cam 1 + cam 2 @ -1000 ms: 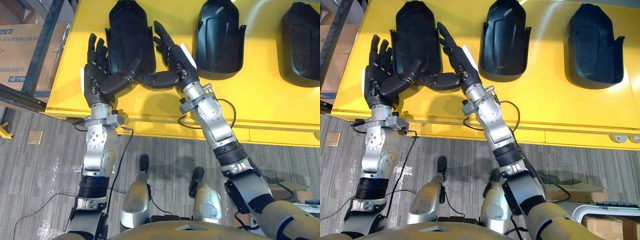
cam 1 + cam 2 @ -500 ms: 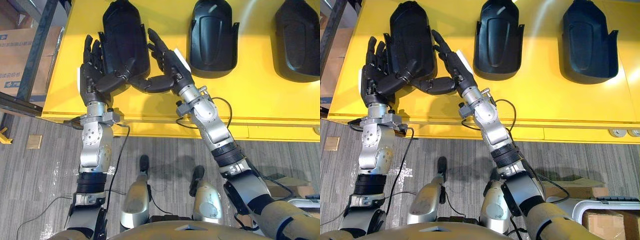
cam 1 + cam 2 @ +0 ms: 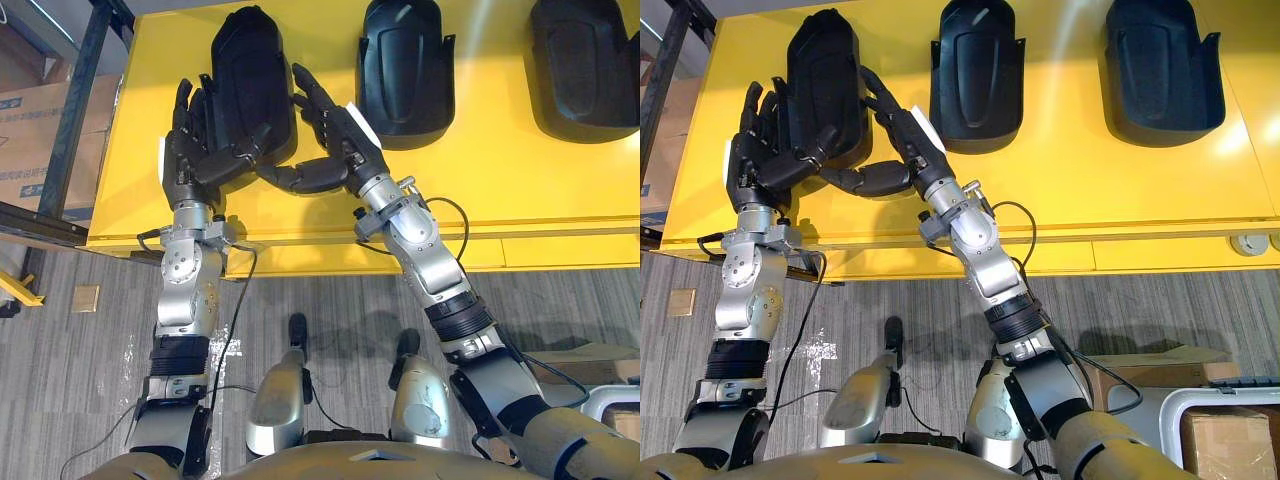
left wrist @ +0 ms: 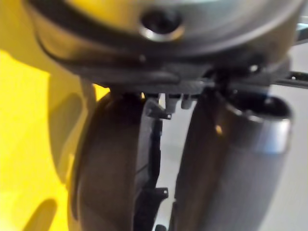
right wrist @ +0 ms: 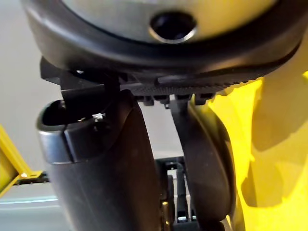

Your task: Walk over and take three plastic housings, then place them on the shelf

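My left hand (image 3: 186, 165) and right hand (image 3: 345, 148), fingers straight, flanking leftmost plastic housing (image 3: 250, 70), yellow table (image 3: 520, 175), middle housing (image 3: 405, 60), right housing (image 3: 585, 55).

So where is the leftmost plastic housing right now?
The leftmost housing lies at the yellow table's left end in the left eye view, between the left hand and right hand; the middle housing is to its right.

No lettering is legible anywhere; faint print on the cardboard box (image 3: 38, 112) is too small to read.
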### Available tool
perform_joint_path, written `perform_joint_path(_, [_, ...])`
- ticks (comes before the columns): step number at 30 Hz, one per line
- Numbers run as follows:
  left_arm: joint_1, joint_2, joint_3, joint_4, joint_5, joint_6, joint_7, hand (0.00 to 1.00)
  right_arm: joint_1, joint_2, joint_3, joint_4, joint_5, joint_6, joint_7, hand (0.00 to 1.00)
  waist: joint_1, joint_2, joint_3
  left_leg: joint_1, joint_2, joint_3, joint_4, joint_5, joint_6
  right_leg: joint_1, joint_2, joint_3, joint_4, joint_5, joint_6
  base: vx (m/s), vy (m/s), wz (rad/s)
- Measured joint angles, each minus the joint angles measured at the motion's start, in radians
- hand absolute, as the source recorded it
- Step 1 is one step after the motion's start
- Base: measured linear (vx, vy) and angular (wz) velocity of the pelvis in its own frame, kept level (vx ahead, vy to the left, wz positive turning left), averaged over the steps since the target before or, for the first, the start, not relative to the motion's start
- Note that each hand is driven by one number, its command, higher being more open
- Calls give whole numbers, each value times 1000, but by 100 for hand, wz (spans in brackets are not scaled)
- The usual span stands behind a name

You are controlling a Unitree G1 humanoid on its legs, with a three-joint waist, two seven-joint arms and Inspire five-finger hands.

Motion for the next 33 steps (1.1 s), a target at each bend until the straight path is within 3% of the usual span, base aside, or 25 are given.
perform_joint_path(9, [-22,0,16,53,0,-18,18,100,14,0,17,-34,0,26,27,100,-10,2,-1,2,0,3,6,0,0,-1,-1,7,7,0,-1,0,0,0])
perform_joint_path(14, [-22,0,17,54,0,-26,72,100,30,0,37,-34,-3,26,27,100,-20,4,-2,2,0,5,7,0,0,-8,-1,12,15,-2,-2,-7,-9,-1])
perform_joint_path(21, [-15,-6,28,49,2,-49,89,100,37,0,37,-34,-76,26,-20,100,-21,10,-4,2,0,4,6,0,0,-8,-1,11,15,-2,-2,0,0,0])
perform_joint_path(28, [22,-14,46,-64,39,-50,103,100,67,0,-11,-34,-80,25,-97,100,-19,28,-15,2,-1,-8,6,1,1,3,-3,-3,11,-2,-3,0,-3,4])
perform_joint_path(33, [57,-17,52,-162,50,-67,105,100,80,0,-37,-34,-79,24,-97,100,-22,43,-25,18,-1,-8,3,2,1,19,-3,-6,10,-2,-2,0,0,1])
